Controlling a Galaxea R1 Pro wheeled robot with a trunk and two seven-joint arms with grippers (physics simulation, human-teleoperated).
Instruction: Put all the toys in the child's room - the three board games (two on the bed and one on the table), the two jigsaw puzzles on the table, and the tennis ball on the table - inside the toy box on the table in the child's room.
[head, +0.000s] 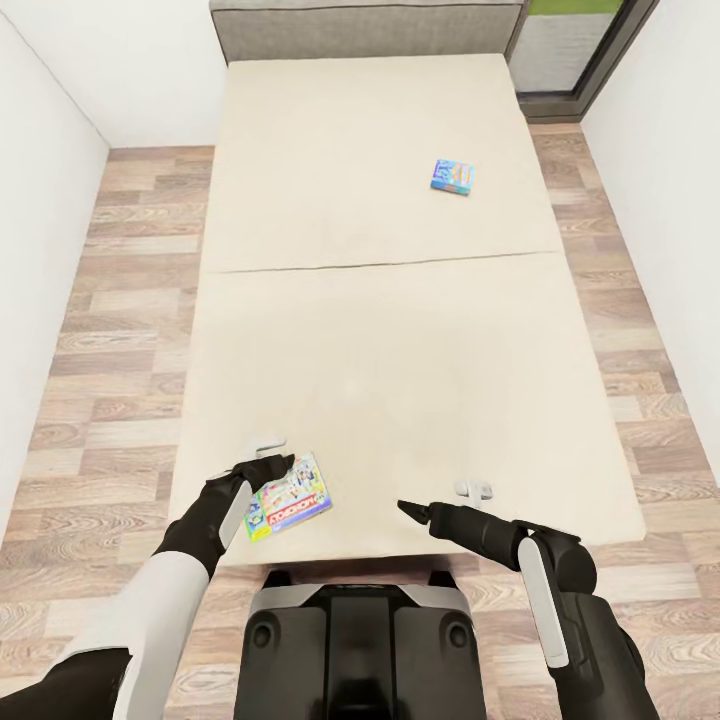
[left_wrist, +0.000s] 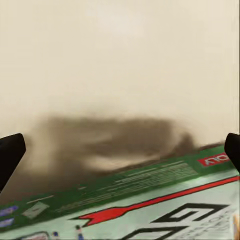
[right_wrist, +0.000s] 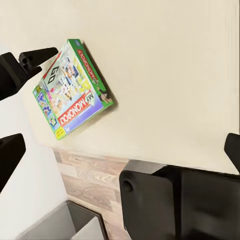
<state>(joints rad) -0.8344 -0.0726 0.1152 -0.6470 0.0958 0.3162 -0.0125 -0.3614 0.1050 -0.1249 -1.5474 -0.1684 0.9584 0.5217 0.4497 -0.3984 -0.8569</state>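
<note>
Two board games lie on the bed (head: 400, 330). The larger one (head: 290, 497), cartoon-printed with a green edge, rests near the mattress's front edge and also shows in the left wrist view (left_wrist: 150, 205) and the right wrist view (right_wrist: 72, 90). My left gripper (head: 268, 455) is open right at its left corner, and its black fingertips (left_wrist: 10, 155) stand wide apart over the box's green edge. The small blue board game (head: 452, 177) lies far up the bed on the right. My right gripper (head: 440, 500) hangs open over bare mattress to the right of the larger box, holding nothing.
A grey headboard (head: 365, 25) closes the bed's far end. Wood-plank floor (head: 110, 330) runs along both sides between white walls. A dark-framed window (head: 590, 50) is at the back right. My own dark base (head: 360, 640) sits against the bed's front edge.
</note>
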